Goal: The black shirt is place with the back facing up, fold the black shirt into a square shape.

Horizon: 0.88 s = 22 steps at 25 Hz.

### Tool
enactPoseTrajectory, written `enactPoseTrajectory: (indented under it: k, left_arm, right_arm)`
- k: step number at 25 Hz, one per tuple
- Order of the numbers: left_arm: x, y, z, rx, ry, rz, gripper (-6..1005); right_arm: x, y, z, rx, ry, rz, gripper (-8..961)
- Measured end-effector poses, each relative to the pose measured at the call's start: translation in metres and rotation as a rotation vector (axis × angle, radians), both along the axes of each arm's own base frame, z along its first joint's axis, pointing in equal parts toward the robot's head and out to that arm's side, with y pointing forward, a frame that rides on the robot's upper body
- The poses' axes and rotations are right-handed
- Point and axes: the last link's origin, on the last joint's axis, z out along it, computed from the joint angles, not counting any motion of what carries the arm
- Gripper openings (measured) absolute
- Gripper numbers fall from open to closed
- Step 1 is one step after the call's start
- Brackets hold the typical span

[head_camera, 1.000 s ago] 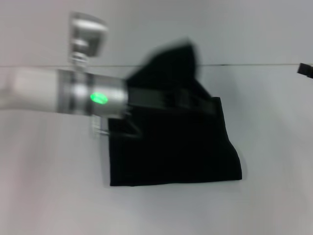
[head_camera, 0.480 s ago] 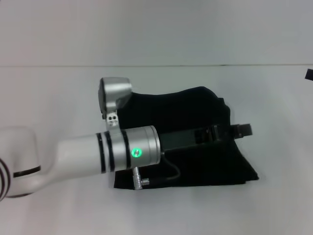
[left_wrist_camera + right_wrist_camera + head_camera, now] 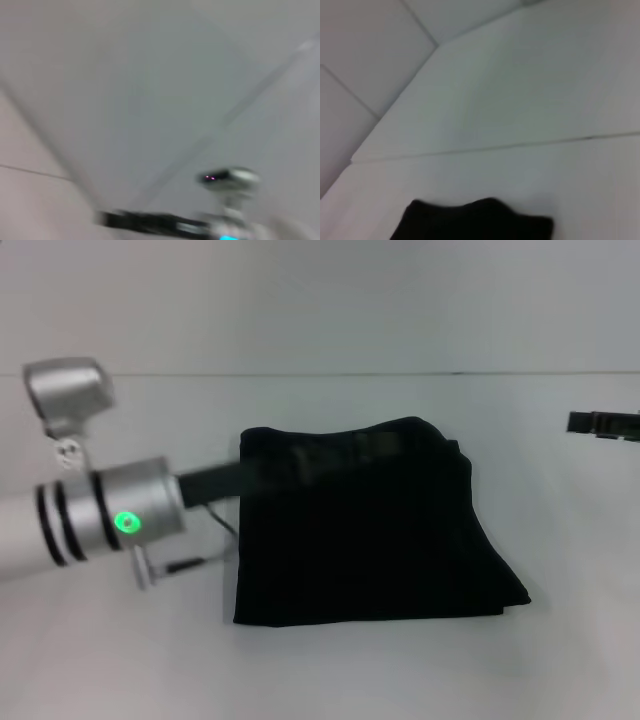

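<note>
The black shirt (image 3: 370,535) lies folded into a rough square in the middle of the white table (image 3: 320,670), its right edge showing stacked layers. My left gripper (image 3: 340,458) reaches in from the left, high over the shirt's upper middle part, and is blurred by motion. My right gripper (image 3: 603,424) hovers at the far right edge, well clear of the shirt. In the right wrist view the shirt's (image 3: 475,220) far edge shows. In the left wrist view the right gripper (image 3: 120,218) shows far off.
A wall (image 3: 320,300) rises behind the table's back edge. Bare white tabletop surrounds the shirt on all sides. The left arm's silver wrist (image 3: 120,515) and its camera housing (image 3: 68,395) sit over the table's left part.
The left arm has pulled back to the left. The shirt lies flat where it was laid. The right gripper has come further into view at the right edge.
</note>
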Motion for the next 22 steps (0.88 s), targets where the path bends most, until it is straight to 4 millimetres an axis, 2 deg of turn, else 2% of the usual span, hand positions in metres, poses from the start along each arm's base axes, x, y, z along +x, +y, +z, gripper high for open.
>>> enactPoseTrajectory:
  k: [5,9,14,22]
  left_arm:
    - [-0.044,0.043,0.020,0.114,0.194,0.292,825]
    - [-0.058,0.065,0.021,0.149,0.304,0.438,948]
    - [-0.064,0.084,0.015,0.199,0.432,0.552,948]
    - [-0.057,0.091,-0.004,0.217,0.484,0.583,949]
  right_arm:
    - [-0.008,0.003,-0.004,-0.022,0.029,-0.017,785]
    - [-0.011,0.005,-0.006,-0.020,0.043,-0.021,785]
    - [-0.012,0.005,-0.010,-0.020,0.048,-0.022,784]
    - [-0.010,0.003,-0.013,-0.024,0.045,-0.021,781]
